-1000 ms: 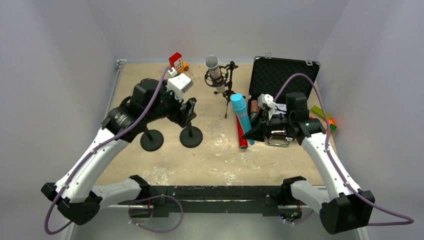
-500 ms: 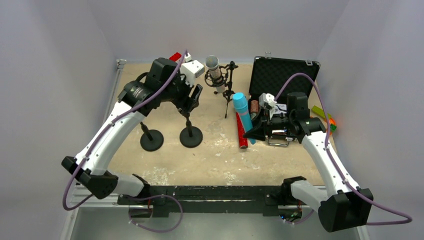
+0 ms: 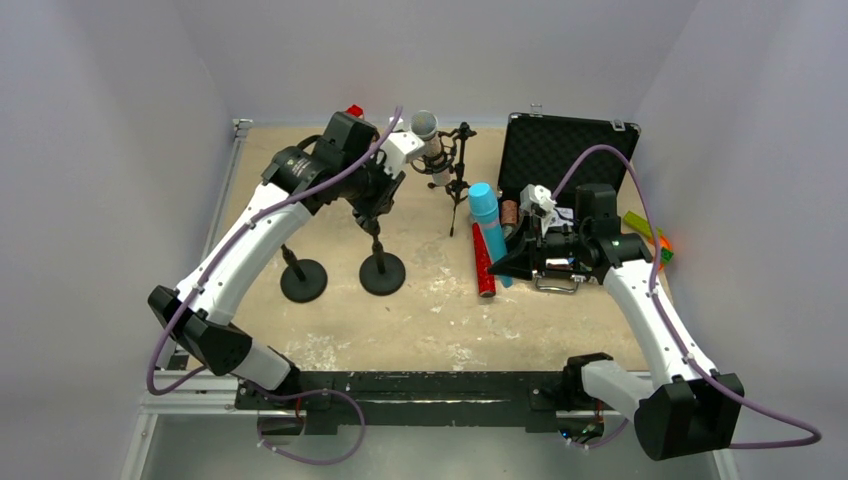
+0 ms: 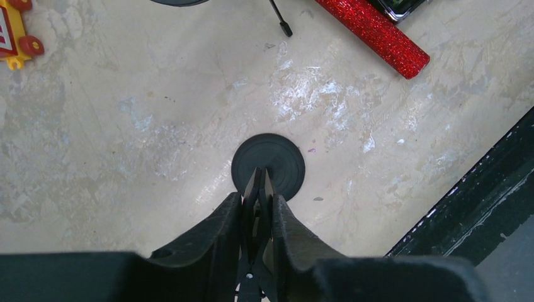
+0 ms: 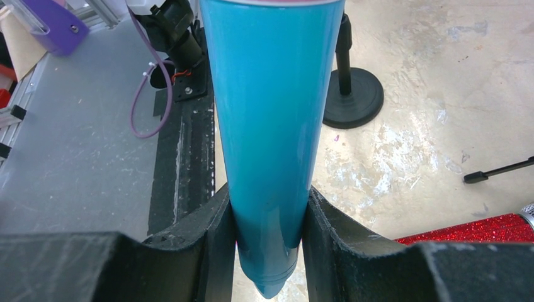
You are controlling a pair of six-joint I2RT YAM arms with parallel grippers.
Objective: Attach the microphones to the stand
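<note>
Seen from above, two black round-base stands (image 3: 303, 280) (image 3: 382, 272) rise left of centre. My left gripper (image 3: 378, 205) is above the right-hand one. In the left wrist view, the left gripper (image 4: 257, 198) is shut on that stand's thin black clip (image 4: 259, 182), with the round base (image 4: 286, 160) straight below. My right gripper (image 3: 515, 255) is shut on the light blue microphone (image 3: 485, 222), which fills the right wrist view (image 5: 271, 113) between the fingers (image 5: 217, 220). The red-glitter microphone (image 3: 483, 268) lies on the table. The silver microphone (image 3: 428, 135) sits in a tripod mount at the back.
An open black case (image 3: 570, 150) stands at the back right, with coloured toys (image 3: 652, 238) beside it. A red and yellow toy (image 4: 12, 38) lies at the back left. The black front rail (image 3: 420, 385) runs along the near edge. One tripod leg (image 4: 280, 19) ends near the red-glitter microphone (image 4: 378, 31).
My left arm swung back and to the right, over the right-hand stand, and its jaws closed from wide open onto the clip. The right arm and blue microphone barely moved.
</note>
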